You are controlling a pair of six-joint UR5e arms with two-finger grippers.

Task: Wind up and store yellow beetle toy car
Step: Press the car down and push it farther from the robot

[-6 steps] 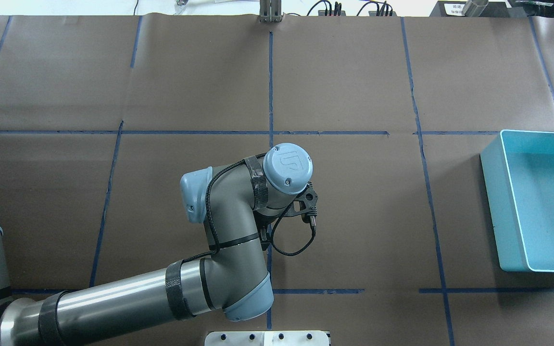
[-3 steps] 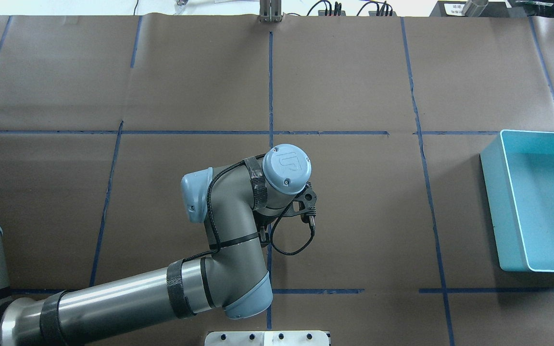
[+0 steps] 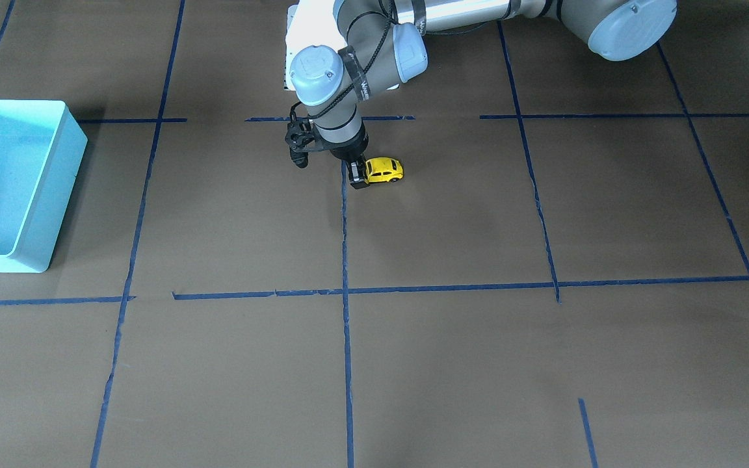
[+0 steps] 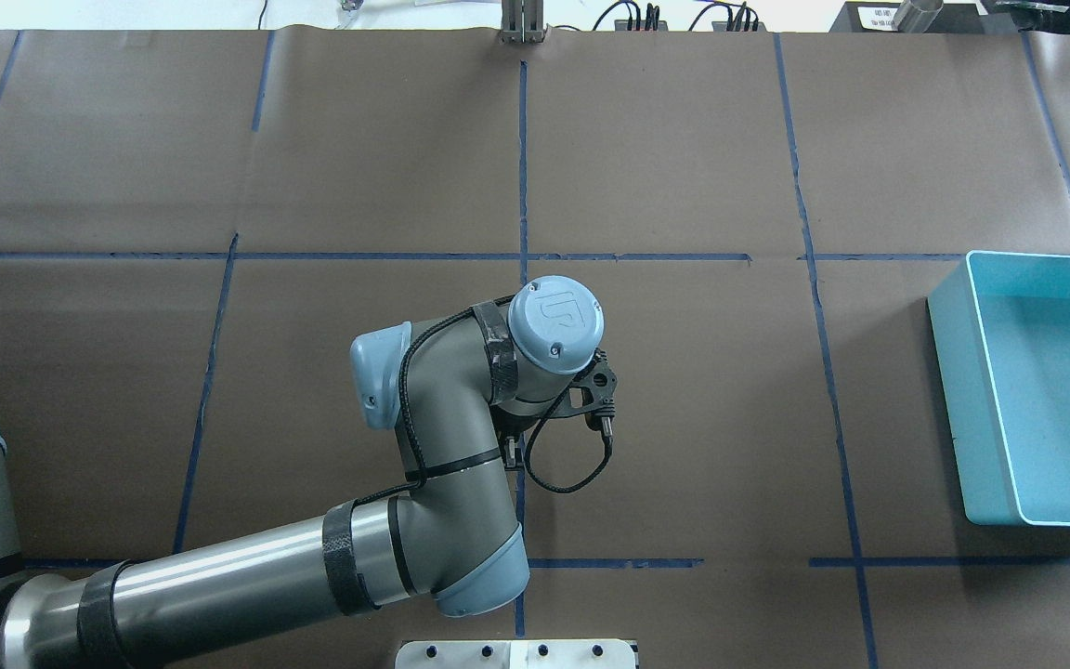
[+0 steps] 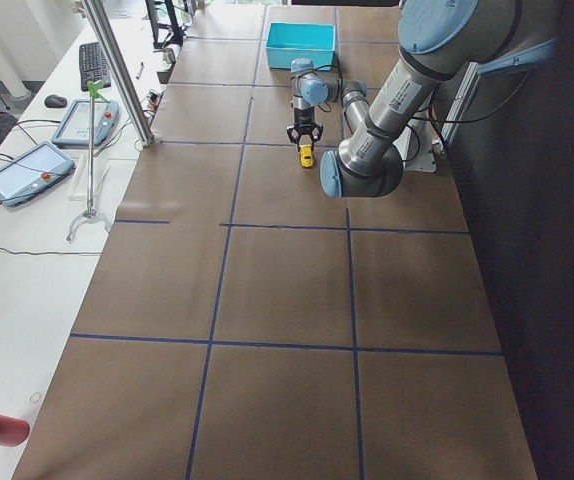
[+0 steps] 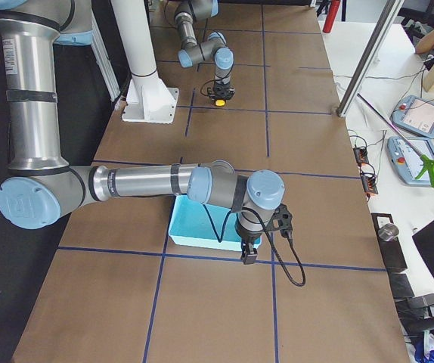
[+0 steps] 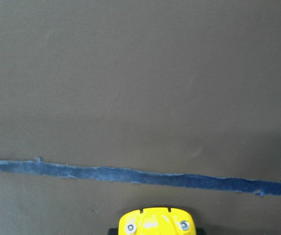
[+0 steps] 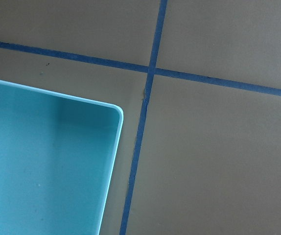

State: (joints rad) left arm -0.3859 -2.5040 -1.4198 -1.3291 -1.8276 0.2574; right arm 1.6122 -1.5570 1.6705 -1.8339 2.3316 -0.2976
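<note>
The left arm (image 4: 442, 446) reaches mid-table (image 4: 684, 167), blue bin (image 4: 953, 400) far right.

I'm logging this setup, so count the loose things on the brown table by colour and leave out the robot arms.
Yellow: 1, the toy car
Light blue: 1, the bin
Total: 2

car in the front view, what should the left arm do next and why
Likely drag the car backward along the table to wind it. The left gripper is down at one end of the car, whose wheels are on the table. The bin sits far off, so storing comes later. The jaws are clamped on the car.
</note>
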